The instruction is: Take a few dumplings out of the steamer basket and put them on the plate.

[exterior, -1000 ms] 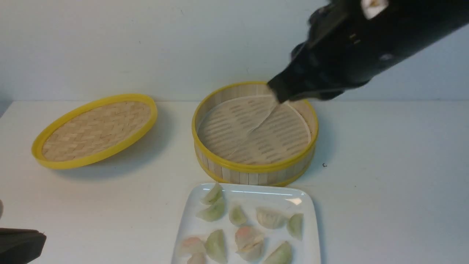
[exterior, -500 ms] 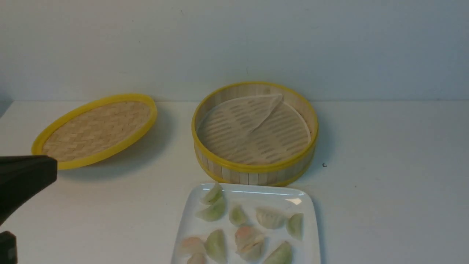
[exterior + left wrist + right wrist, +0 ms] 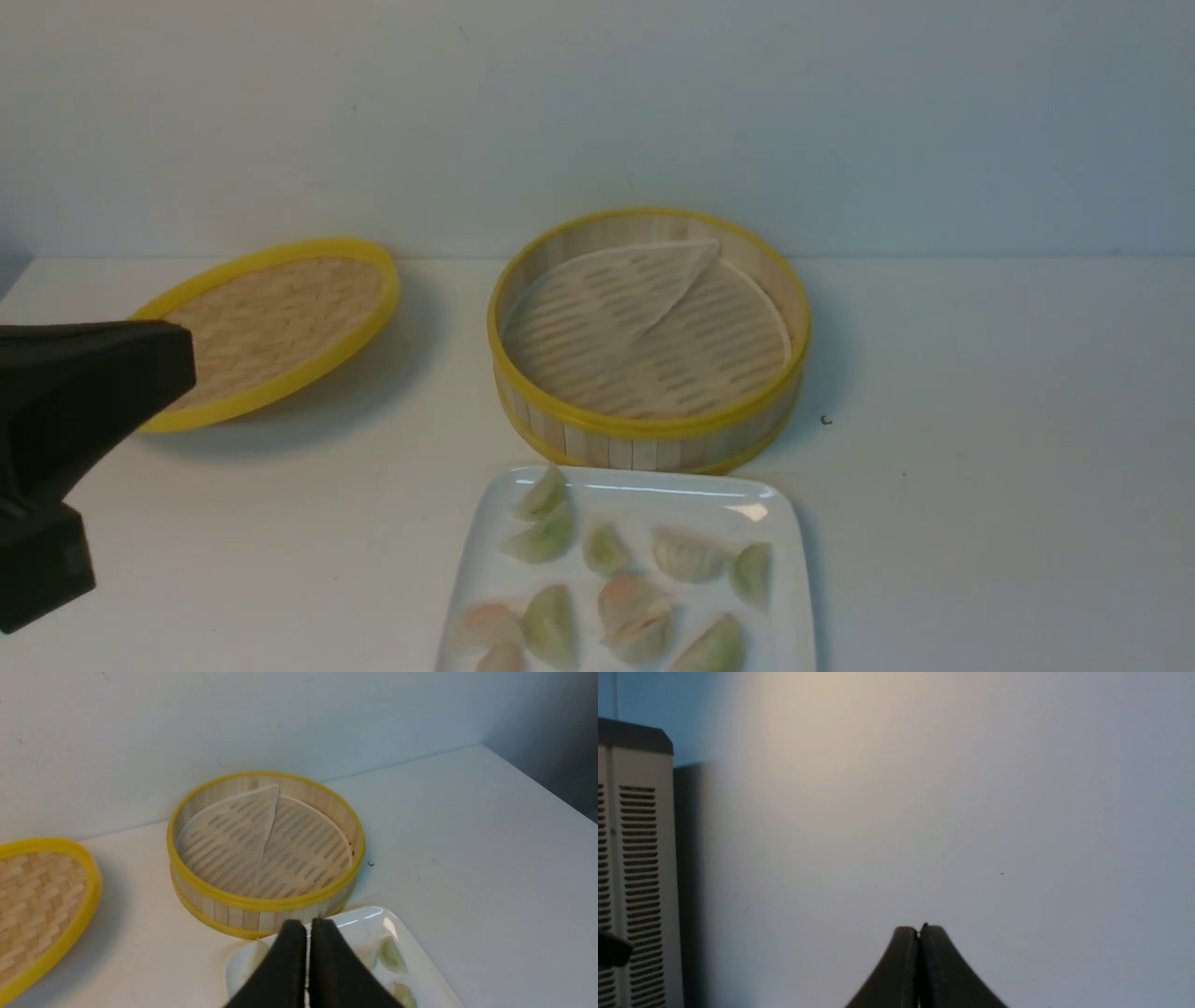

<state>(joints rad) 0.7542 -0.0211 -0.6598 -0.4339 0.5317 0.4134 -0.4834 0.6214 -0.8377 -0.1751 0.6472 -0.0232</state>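
The steamer basket (image 3: 644,431) stands at the table's middle back, and inside it I see only its white liner (image 3: 616,299), folded over itself. In front of it lies the white plate (image 3: 481,560) with pinkish dumplings (image 3: 633,597) (image 3: 487,623) among pale green ones (image 3: 541,541). My left gripper (image 3: 182,359) hangs shut and empty at the far left, in front of the lid. In the left wrist view its tips (image 3: 307,924) point over the plate (image 3: 369,919) toward the basket (image 3: 261,903). My right gripper (image 3: 919,929) is shut and empty, facing a bare wall, and is absent from the front view.
The flat woven lid (image 3: 271,327) with its yellow rim leans on the table left of the basket, also seen as the lid (image 3: 42,896) in the left wrist view. A wall stands close behind the basket. A grey vented cabinet (image 3: 630,858) shows in the right wrist view.
The right arm, which was over the basket's back rim, has drawn away out of the front view. The left gripper has moved up and rightward at the left.
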